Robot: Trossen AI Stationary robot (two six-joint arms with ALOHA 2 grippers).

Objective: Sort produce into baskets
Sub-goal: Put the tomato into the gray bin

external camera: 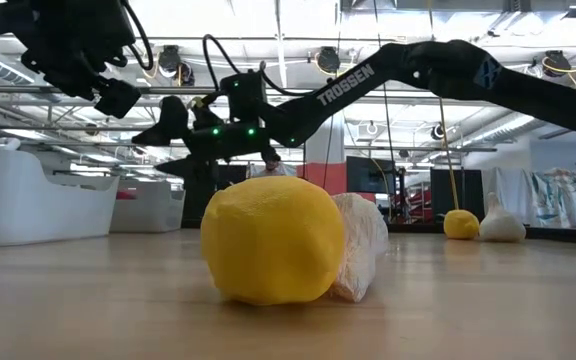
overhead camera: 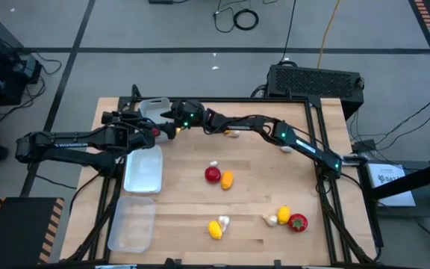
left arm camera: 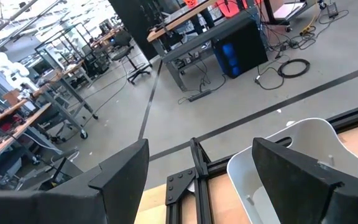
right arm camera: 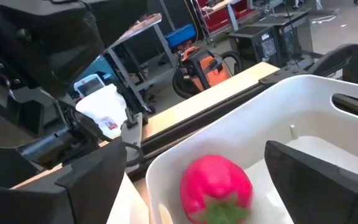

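My right gripper (overhead camera: 172, 119) reaches across to the table's far left and hangs open over the far tray (overhead camera: 154, 109). In the right wrist view a red round piece with a green top (right arm camera: 216, 186) lies in that white tray (right arm camera: 328, 130), below and between the open fingers (right arm camera: 196, 152); it also shows in the high view (overhead camera: 155, 131). My left gripper (overhead camera: 139, 118) is open and empty (left arm camera: 201, 149) beside the same tray (left arm camera: 297, 155), pointing past the table's far edge. Both arms hang above the table in the low view (external camera: 183, 135).
Two more trays (overhead camera: 144, 169) (overhead camera: 132, 224) lie along the left side. Loose pieces lie mid-table: red (overhead camera: 213, 175), yellow (overhead camera: 227, 180), and garlic (overhead camera: 232, 134). At the near side are a yellow and garlic pair (overhead camera: 215, 230) (external camera: 268, 250) and a red, yellow and garlic group (overhead camera: 298, 222).
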